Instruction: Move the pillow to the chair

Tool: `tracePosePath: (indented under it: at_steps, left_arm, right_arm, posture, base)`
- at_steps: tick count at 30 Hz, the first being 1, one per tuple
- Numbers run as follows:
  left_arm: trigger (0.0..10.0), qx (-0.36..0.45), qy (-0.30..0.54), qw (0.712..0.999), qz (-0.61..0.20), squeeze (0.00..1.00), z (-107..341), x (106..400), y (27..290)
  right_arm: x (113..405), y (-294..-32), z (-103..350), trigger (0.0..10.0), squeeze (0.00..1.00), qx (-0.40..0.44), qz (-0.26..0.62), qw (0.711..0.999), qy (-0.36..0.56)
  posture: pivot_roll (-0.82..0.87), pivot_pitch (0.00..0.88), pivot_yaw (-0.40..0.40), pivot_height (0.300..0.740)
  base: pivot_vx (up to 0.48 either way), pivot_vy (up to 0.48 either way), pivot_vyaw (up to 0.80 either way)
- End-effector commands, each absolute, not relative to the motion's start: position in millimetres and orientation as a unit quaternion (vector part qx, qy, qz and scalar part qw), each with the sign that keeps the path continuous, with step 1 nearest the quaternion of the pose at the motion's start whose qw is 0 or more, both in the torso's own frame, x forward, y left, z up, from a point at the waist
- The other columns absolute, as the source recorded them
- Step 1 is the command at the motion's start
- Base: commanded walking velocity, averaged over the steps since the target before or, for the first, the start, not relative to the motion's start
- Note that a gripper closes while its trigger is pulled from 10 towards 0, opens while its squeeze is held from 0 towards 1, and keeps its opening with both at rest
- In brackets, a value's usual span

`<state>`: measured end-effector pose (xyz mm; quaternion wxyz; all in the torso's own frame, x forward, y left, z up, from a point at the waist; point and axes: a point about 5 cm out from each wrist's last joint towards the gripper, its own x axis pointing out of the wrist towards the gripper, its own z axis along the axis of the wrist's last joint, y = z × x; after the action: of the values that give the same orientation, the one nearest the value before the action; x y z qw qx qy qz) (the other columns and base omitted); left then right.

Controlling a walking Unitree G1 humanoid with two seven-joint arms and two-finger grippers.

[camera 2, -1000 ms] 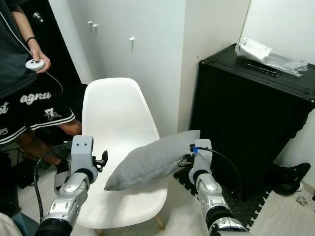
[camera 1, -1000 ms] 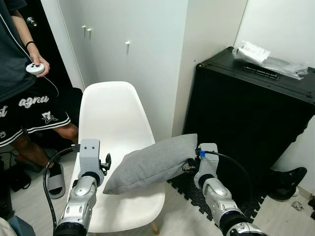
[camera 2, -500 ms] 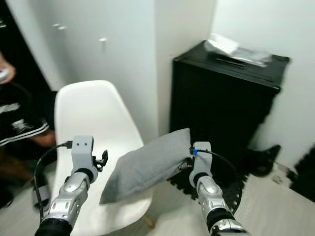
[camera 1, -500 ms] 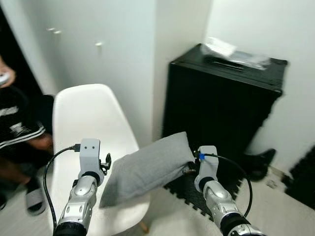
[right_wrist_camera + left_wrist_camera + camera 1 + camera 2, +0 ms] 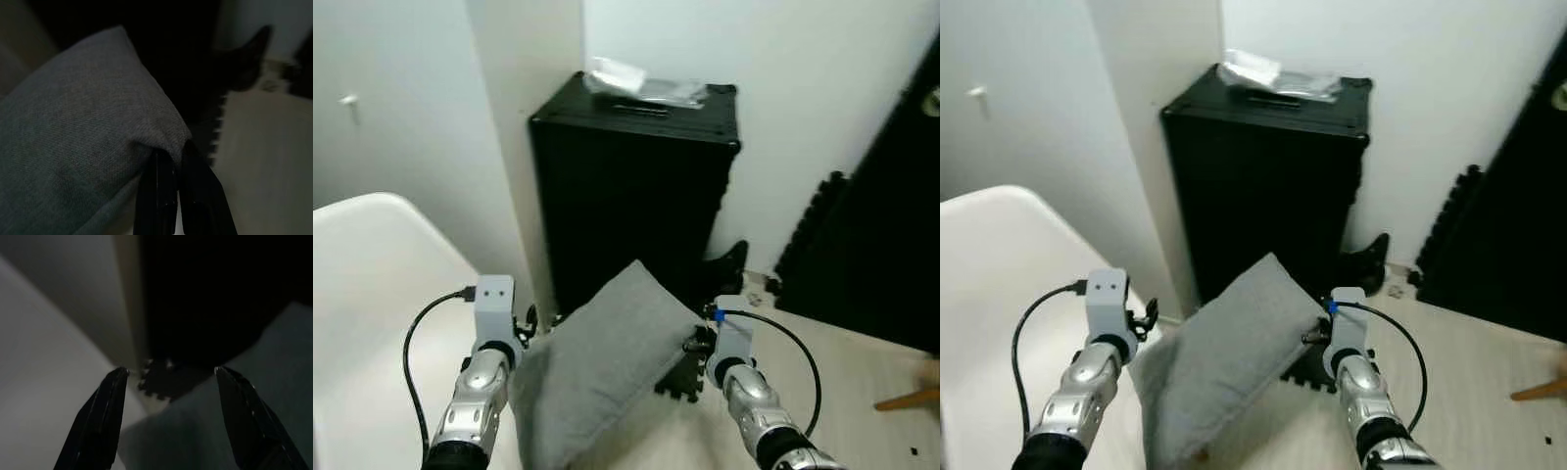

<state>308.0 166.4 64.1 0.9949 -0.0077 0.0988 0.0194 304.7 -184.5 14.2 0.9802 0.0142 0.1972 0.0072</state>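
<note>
Right wrist view shows the right tool (image 5: 177, 196) clenched on one corner of the soft, light grey pillow (image 5: 597, 362), hanging over the floor; left tool (image 5: 168, 416) spread, released.

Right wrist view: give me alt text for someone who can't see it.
The right claw, fingers pinched shut, grips one corner of the grey pillow, which spreads away from it. Beyond are a dark cabinet and pale floor.
</note>
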Motion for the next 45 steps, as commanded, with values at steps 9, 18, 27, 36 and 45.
tracePosePath:
  at_steps: [9,18,27,36,45]
  left_arm:
    - [10.0,-0.002,0.124,0.992,0.031,0.00,52.1,299.2,174.4]
    - [10.0,0.000,0.121,0.992,0.031,0.00,54.1,301.4,175.5]
    - [10.0,0.000,0.120,0.992,0.031,0.00,54.8,302.3,175.7]
    - [10.0,0.001,0.119,0.992,0.030,0.00,55.5,303.0,176.2]
    - [10.0,0.003,0.120,0.992,0.030,0.00,55.8,303.7,177.4]
  right_arm:
    - [311.2,-184.6,21.2,10.0,0.00,0.011,-0.002,0.983,0.186]
    - [318.8,-194.6,31.0,10.0,0.00,0.015,-0.023,0.985,0.173]
    - [319.9,-200.5,33.1,10.0,0.00,0.015,-0.033,0.985,0.170]
    - [320.0,-200.3,33.1,10.0,0.00,0.016,-0.036,0.985,0.170]
    - [319.5,-200.5,32.3,10.0,0.00,0.013,-0.035,0.984,0.172]
  posture:
    - [0.01,0.054,-0.006,0.740]
    - [0.01,0.049,-0.004,0.740]
    - [0.01,0.048,-0.004,0.740]
    - [0.01,0.047,-0.002,0.740]
    - [0.01,0.045,-0.002,0.740]
  base:
    - [0.000,0.000,-0.80]
    - [0.000,0.000,-0.80]
    - [0.000,0.000,-0.80]
    - [0.000,0.000,-0.80]
    - [0.000,0.000,-0.80]
